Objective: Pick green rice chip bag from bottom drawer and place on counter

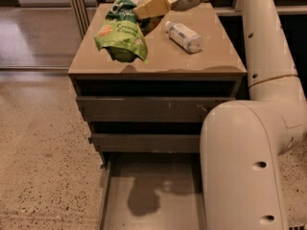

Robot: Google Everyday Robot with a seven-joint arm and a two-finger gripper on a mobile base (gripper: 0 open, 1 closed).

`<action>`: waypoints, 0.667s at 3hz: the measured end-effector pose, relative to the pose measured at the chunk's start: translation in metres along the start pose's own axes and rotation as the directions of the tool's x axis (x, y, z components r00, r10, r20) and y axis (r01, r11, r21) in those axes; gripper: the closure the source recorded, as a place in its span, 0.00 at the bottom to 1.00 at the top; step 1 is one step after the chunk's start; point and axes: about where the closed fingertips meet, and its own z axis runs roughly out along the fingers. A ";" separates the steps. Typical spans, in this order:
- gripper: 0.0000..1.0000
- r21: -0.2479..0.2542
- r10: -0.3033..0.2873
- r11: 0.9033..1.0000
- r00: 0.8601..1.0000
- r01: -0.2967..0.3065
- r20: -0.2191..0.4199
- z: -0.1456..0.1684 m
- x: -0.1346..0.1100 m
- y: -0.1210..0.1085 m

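The green rice chip bag (121, 32) hangs from my gripper (144, 11) over the left half of the tan counter (158, 63). The gripper is shut on the bag's top edge, and the bag's lower end hangs close above or on the counter top. The bottom drawer (151, 195) is pulled out at the bottom of the view, its grey floor bare with only a shadow on it. The arm (254, 128) comes in from the right and fills the lower right.
A clear plastic bottle with a white label (184, 36) lies on its side on the counter's right half. Two upper drawers (153, 109) stand slightly pulled out. Speckled floor lies to the left.
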 end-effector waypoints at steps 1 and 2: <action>1.00 0.169 -0.026 0.985 1.000 0.026 -0.002 0.004 -0.003 -0.052; 1.00 0.220 0.012 0.975 1.000 -0.008 -0.014 0.022 0.018 -0.085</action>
